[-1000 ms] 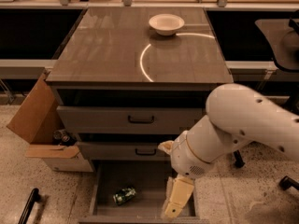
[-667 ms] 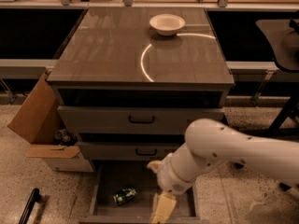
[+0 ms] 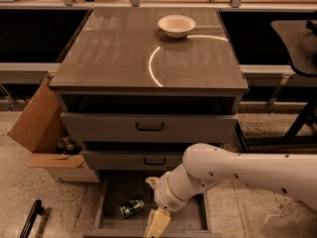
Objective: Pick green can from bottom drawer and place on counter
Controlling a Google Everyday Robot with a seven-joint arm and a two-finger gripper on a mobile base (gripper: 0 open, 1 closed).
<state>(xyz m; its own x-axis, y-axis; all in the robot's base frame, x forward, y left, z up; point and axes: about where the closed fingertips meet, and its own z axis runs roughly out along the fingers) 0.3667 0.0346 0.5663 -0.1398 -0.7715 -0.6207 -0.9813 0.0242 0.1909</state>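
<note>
I've got the gripper (image 3: 157, 224) low over the drawer (image 3: 115, 190), just right of the can (image 3: 132, 208); the jaws are open.

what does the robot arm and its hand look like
The arm is a thick, smooth white tube with rounded joints, sprinkled with small dark dots, and a thin dark seam rings the wrist. No loose cables show. The hand is a pale cream, tapered piece, low over the front of the bottom drawer, right of the green can.
</note>
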